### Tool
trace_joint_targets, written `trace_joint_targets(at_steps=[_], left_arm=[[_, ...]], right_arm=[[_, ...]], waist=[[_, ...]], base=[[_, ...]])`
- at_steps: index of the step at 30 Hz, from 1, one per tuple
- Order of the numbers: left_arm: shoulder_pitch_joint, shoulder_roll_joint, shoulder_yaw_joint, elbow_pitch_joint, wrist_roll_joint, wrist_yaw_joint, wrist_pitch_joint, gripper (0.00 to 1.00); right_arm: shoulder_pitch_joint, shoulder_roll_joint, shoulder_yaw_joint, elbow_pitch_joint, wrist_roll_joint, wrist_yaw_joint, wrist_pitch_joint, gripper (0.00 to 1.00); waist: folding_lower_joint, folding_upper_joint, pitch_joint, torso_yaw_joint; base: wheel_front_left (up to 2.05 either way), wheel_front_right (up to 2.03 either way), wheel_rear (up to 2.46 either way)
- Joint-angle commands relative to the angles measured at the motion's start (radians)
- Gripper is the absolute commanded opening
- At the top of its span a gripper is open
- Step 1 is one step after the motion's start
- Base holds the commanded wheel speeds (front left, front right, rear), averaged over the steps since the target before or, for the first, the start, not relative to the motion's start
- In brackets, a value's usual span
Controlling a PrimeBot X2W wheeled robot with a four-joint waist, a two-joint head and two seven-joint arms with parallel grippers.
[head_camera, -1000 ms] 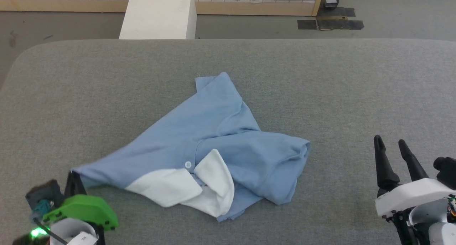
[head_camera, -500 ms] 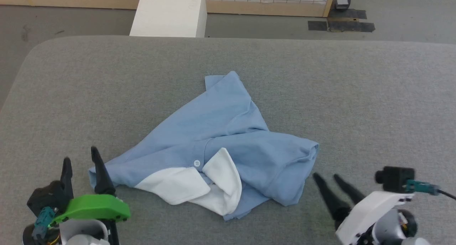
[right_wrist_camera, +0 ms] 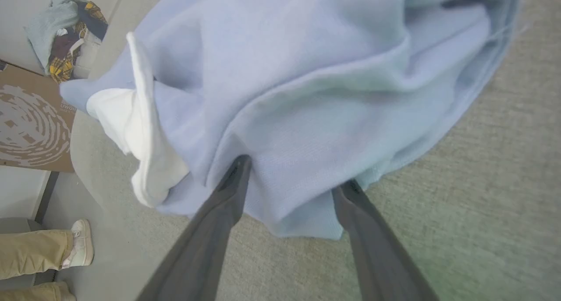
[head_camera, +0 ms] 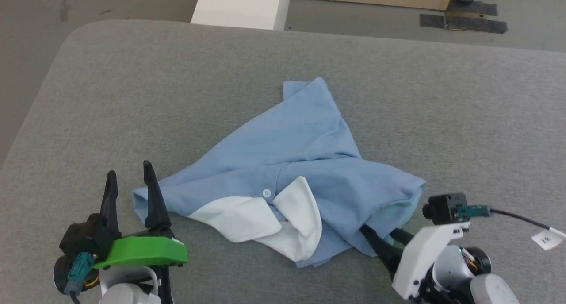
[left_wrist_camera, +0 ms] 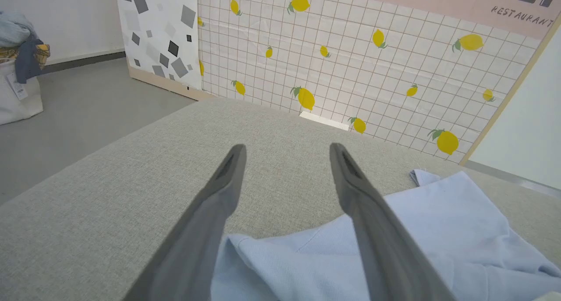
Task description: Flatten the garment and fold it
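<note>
Light blue knit polo shirt [head_camera: 305, 162], crumpled with its white collar [head_camera: 247, 217] turned toward the robot, lies near the middle of the grey fabric-covered table [head_camera: 464, 118]. The left gripper [head_camera: 129, 171] hovers with its two long dark fingers spread wide at the shirt's left corner, which lies beneath and between them in the left wrist view. The right gripper [head_camera: 379, 233] is likewise spread, its fingertips meeting the near right fold with a lobe of cloth between them, not pinched.
</note>
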Motion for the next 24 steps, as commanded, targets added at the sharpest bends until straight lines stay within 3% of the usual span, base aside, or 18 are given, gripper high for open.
trace_joint_targets(at_steps=[1, 6, 13, 19, 24], left_arm=[[-0.020, -0.005, 0.006, 0.007, 0.006, -0.008, -0.005, 1.00], [-0.017, -0.008, 0.020, 0.029, 0.001, -0.013, -0.005, 1.00], [-0.012, -0.008, 0.021, 0.045, -0.008, -0.015, -0.005, 1.00], [-0.015, -0.008, 0.004, 0.061, -0.014, -0.022, -0.005, 1.00], [-0.019, -0.008, -0.015, 0.080, -0.018, -0.025, -0.005, 1.00]], right_arm=[[-0.024, 0.000, 0.005, 0.006, 0.010, -0.001, -0.014, 0.00], [-0.047, 0.000, -0.056, -0.012, -0.029, -0.001, -0.052, 0.00], [-0.080, -0.042, -0.289, -0.184, -0.311, -0.001, -0.050, 0.00], [-0.048, -0.073, -0.482, -0.279, -0.415, -0.001, 0.030, 0.00], [0.014, -0.053, -0.622, -0.225, -0.451, -0.001, 0.118, 0.00]], waist=[[0.0000, 0.0000, 0.009, 0.011], [0.0000, 0.0000, -0.001, -0.002], [0.0000, 0.0000, -0.024, -0.050], [0.0000, 0.0000, -0.032, -0.083], [0.0000, 0.0000, -0.032, -0.102]], base=[[0.00, 0.00, 0.00], [0.00, 0.00, 0.00], [0.00, 0.00, 0.00], [0.00, 0.00, 0.00], [0.00, 0.00, 0.00]])
